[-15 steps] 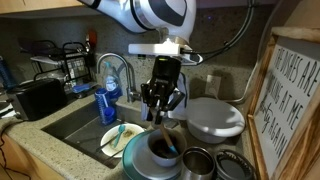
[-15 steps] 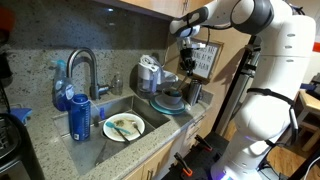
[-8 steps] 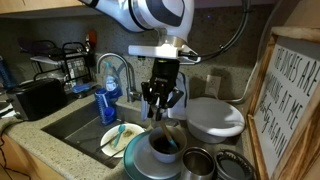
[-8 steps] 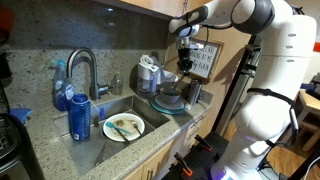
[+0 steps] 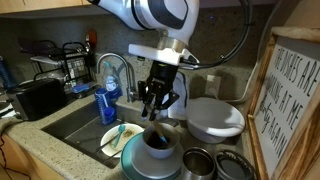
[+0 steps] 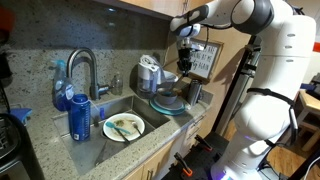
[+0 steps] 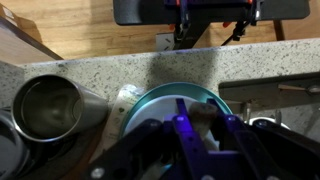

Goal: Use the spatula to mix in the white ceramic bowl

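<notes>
kitchen corner: speckled granite tabletop (image 5: 35,150) around a steel sink (image 5: 75,122).

- white ceramic bowl (image 5: 155,147): dark inside, upright on a grey plate stacked on a teal plate (image 5: 130,160), just beside the sink.
- end effector (image 5: 157,108): hangs directly over that bowl, jaws drawn nearly together. it seems to pinch the spatula (image 5: 160,124) by its thick handle, head down in the bowl, and the handle shows between the fingers.
- metal cups (image 5: 197,162): touching or nearly touching the plate, on its side away from the sink.
- white plate (image 5: 108,140) with teal utensil (image 5: 120,132): inside the sink, not needed.

handling note: stir in small circles well inside the bowl wall, with the head low and the handle near upright. go gently, since a hard sweep could slide the bowl across the plate towards the sink.
</notes>
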Action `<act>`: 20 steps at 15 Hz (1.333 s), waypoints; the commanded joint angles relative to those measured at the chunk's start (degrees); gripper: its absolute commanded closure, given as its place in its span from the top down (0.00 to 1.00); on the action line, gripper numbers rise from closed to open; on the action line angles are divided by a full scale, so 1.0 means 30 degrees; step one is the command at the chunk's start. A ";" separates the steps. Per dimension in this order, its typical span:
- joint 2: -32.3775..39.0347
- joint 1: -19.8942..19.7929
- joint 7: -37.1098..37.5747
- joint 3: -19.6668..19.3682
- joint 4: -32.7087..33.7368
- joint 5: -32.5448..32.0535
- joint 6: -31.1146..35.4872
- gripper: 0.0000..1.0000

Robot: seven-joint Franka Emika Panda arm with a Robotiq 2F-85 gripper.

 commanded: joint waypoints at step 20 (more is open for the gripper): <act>-0.0167 -0.0073 0.0167 0.0198 0.0181 -0.2785 -0.1155 0.08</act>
